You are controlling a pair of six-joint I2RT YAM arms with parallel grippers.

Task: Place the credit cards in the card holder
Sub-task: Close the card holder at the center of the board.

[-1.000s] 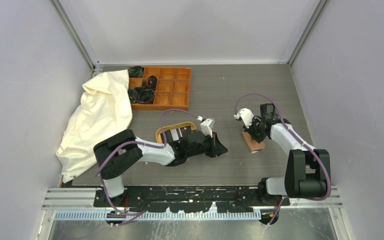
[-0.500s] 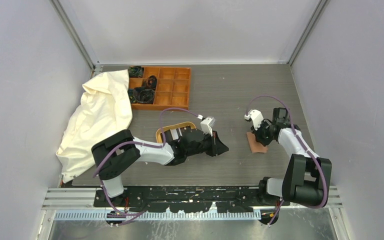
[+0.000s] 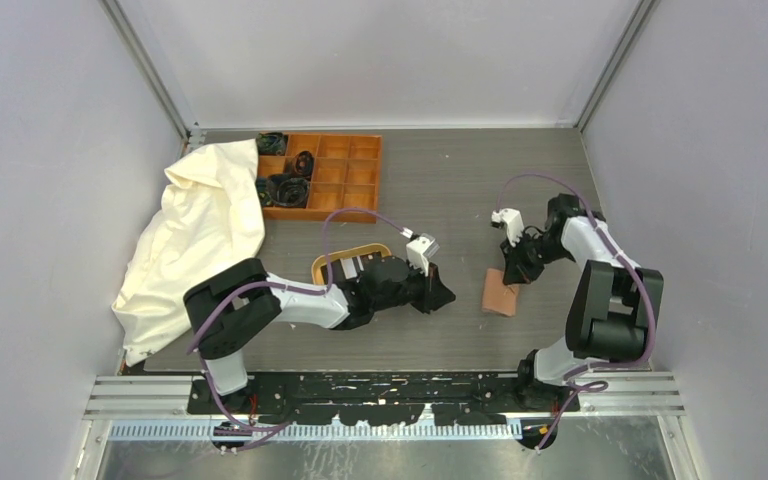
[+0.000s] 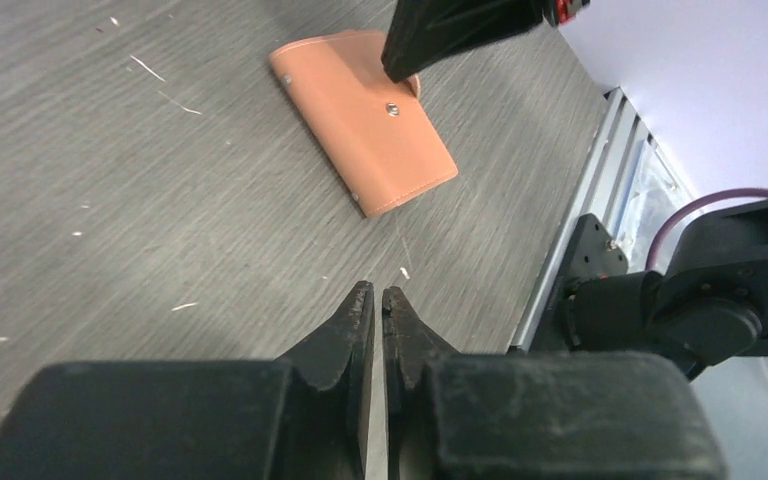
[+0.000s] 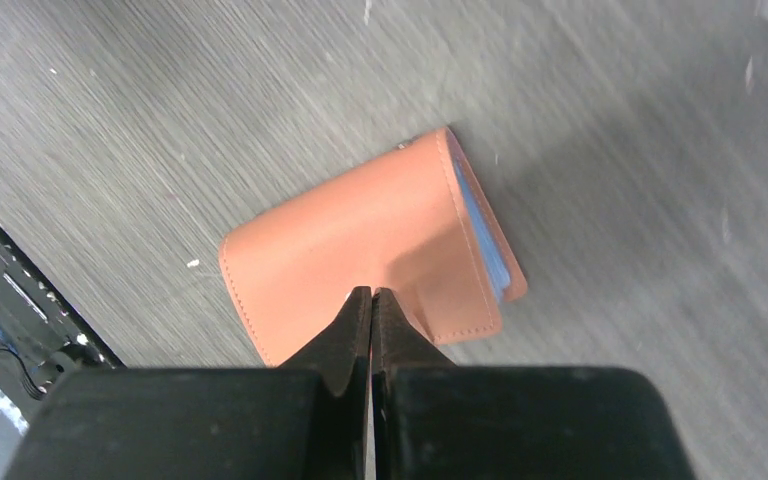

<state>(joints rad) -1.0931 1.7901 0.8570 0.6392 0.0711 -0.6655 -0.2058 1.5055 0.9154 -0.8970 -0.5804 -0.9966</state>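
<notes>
far to my left lie a white cloth [image 3: 195,235] and an orange compartment box [image 3: 335,175], neither part of this job. next comes the oval wooden tray [image 3: 335,258], mostly hidden under my left arm, so i cannot tell whether any cards rest on it. my left gripper [image 3: 440,293] hovers low over bare table just past the tray, jaws pressed almost together with only a sliver of gap and nothing visible between them. a little further right, the card holder [image 3: 500,294] lies flat on the table, folded over, its snap [image 4: 391,110] facing up. the edge of a pale blue card [image 5: 478,222] shows inside the fold, so i judge at least one card is already in. my right gripper [image 3: 513,270] is pinched closed, tips raised a little above the holder's flap near the snap and gripping nothing. i take this as the closing stage: the flap has to be pressed so the snap catches. next i need a firm, straight push on the snap while the holder is kept from sliding.
</notes>
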